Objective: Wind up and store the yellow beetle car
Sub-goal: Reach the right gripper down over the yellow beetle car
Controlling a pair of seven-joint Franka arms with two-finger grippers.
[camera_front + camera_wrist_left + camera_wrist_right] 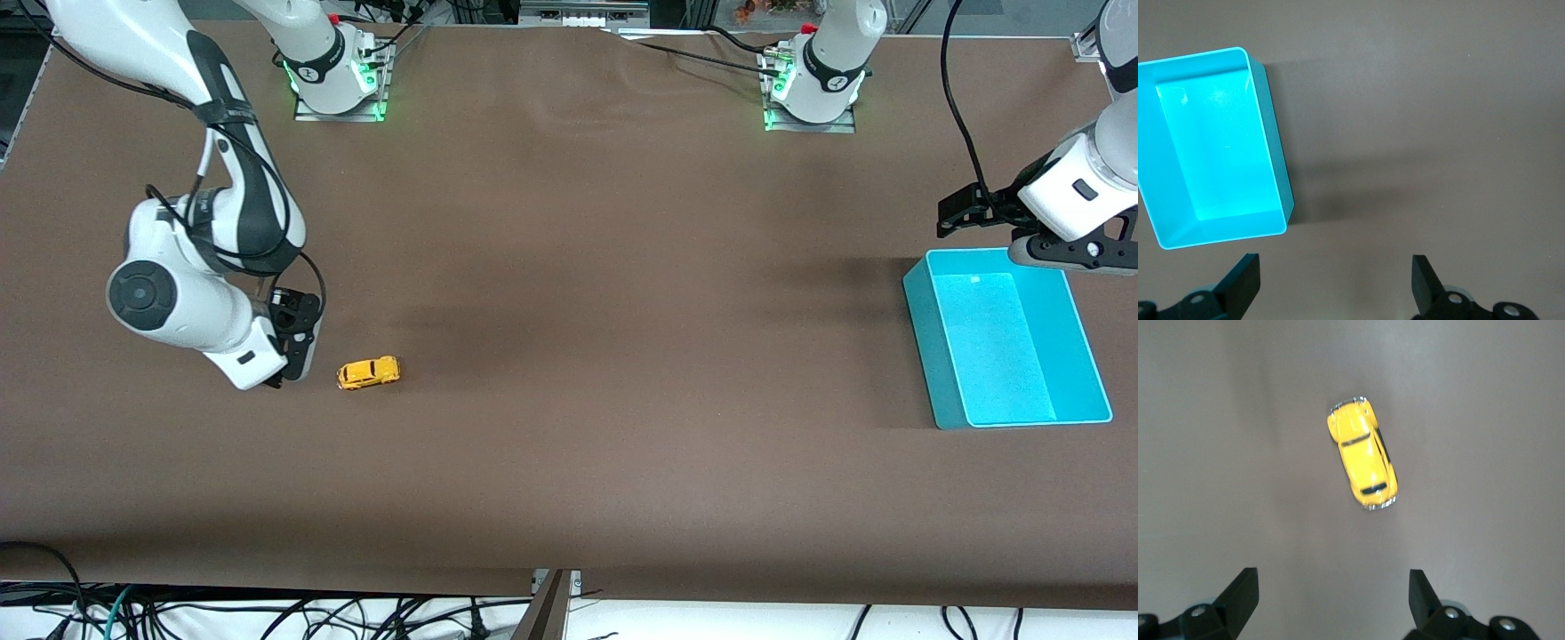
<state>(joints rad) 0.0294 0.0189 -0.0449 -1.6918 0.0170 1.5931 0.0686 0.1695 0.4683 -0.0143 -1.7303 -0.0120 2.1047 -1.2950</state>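
The yellow beetle car (368, 372) stands on its wheels on the brown table toward the right arm's end. In the right wrist view the car (1363, 453) lies a little ahead of my open, empty right gripper (1331, 593). In the front view the right gripper (289, 360) hangs just beside the car, apart from it. The turquoise bin (1005, 338) sits empty at the left arm's end. My left gripper (1335, 283) is open and empty, held over the table by the bin's (1211, 143) edge; in the front view the left gripper (965, 212) is just above the bin's farther rim.
The brown tablecloth (622, 311) covers the whole table. The two arm bases (338, 76) stand along the edge farthest from the front camera. Cables hang below the near table edge (267, 613).
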